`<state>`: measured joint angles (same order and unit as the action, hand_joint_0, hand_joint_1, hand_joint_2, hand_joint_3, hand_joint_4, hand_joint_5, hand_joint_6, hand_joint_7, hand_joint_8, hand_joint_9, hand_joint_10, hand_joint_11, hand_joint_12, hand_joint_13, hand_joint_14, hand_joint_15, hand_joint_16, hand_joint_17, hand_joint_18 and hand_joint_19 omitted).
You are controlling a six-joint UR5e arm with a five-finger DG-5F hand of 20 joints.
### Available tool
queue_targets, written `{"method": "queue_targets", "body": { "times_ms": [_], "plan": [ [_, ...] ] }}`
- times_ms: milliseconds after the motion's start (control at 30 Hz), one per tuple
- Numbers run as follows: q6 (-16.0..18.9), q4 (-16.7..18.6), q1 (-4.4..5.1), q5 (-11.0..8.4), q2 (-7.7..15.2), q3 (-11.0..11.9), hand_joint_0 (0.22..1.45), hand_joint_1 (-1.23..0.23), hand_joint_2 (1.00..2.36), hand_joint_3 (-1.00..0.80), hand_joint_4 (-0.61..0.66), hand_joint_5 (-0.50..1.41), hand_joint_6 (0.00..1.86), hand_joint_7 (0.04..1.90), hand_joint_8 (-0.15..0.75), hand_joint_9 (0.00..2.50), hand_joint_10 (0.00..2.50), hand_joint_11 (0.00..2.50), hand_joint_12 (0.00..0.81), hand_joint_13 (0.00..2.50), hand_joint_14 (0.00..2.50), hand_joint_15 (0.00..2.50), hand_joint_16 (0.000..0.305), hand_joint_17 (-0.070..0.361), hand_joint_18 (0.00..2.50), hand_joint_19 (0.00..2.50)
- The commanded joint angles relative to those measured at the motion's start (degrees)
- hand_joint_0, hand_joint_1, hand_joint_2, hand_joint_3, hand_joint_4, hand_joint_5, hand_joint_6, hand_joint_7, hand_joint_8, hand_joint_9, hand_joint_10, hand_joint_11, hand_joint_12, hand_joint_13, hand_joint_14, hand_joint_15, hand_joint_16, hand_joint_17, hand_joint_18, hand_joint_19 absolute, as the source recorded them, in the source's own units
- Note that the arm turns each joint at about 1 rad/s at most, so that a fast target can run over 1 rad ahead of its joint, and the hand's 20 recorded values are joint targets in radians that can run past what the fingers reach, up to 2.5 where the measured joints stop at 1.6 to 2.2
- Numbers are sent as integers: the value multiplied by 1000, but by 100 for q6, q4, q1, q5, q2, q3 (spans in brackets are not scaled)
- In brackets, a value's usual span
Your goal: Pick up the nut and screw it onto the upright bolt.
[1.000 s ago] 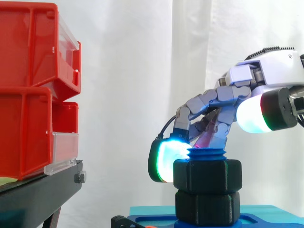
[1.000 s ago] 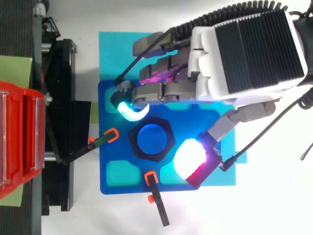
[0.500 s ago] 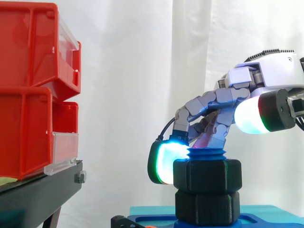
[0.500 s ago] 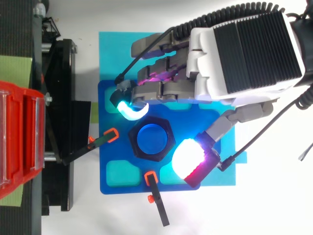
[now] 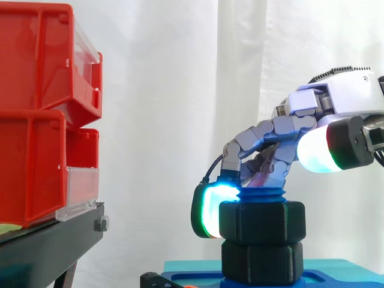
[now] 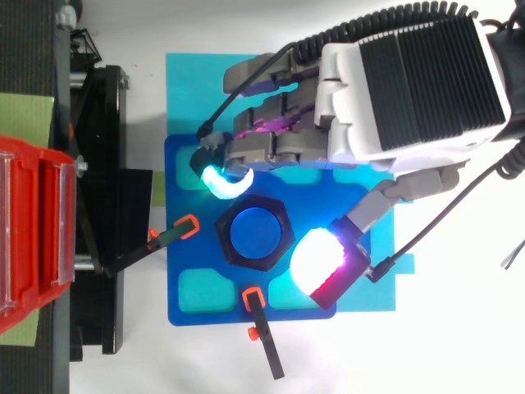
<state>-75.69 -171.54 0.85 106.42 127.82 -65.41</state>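
Observation:
The black hex nut (image 5: 261,222) sits threaded on the upright blue bolt (image 5: 262,195), above a second black hex piece (image 5: 261,262) at the bolt's foot. From above, the nut (image 6: 277,243) rings the bolt's blue top (image 6: 255,231). My hand (image 6: 410,82) reaches in from the right and arches over the bolt. One cyan fingertip (image 5: 213,207) rests against the nut's left side. The thumb's glowing pad (image 5: 321,150) hangs higher than the nut and apart from it, at the nut's lower right in the top view. Nothing is pinched between them.
The bolt stands on a blue fixture plate (image 6: 184,279) held by orange-tipped clamps (image 6: 258,316). Stacked red bins (image 5: 42,114) on a black stand (image 5: 54,246) lie to the left, with a gap between them and the hand.
The cyan fingertip has slid slightly right and down along the nut's side. The thumb pad has stayed at about the same height. The nut has not visibly moved.

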Motion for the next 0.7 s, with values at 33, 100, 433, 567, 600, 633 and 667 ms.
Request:
{"method": "queue_targets", "body": {
  "times_ms": [33, 100, 433, 567, 600, 633, 667],
  "plan": [
    [204, -90, -23, -95, -2, 2, 503, -269, 1000, -500, 270, -48, 504, 920, 251, 949, 0, 0, 245, 702, 0, 0, 29, 66, 352, 0],
    [283, -108, -23, -148, 6, -7, 503, -270, 1000, -500, 266, -48, 504, 923, 252, 949, 0, 0, 246, 702, 0, 0, 29, 66, 352, 0],
    [521, -116, -15, -192, 138, 2, 504, -270, 1000, -500, 280, -44, 504, 950, 251, 947, 0, 0, 245, 699, 0, 0, 29, 66, 350, 0],
    [529, -143, -15, -174, 138, 2, 505, -271, 1000, -500, 274, -37, 505, 1026, 250, 948, 0, 0, 244, 700, 0, 0, 29, 66, 347, 0],
    [529, -134, -15, -174, 138, 2, 506, -272, 1000, -500, 271, -36, 505, 1060, 252, 948, 0, 0, 244, 698, 0, 0, 29, 65, 349, 0],
    [529, -134, -15, -174, 138, 2, 507, -272, 1000, -500, 269, -35, 505, 1079, 251, 948, 0, 0, 243, 698, 0, 0, 29, 65, 349, 0],
    [529, -134, -15, -174, 138, 2, 507, -274, 1000, -500, 265, -33, 505, 1131, 253, 947, 0, 0, 243, 697, 0, 0, 29, 65, 349, 0]
  ]
}}
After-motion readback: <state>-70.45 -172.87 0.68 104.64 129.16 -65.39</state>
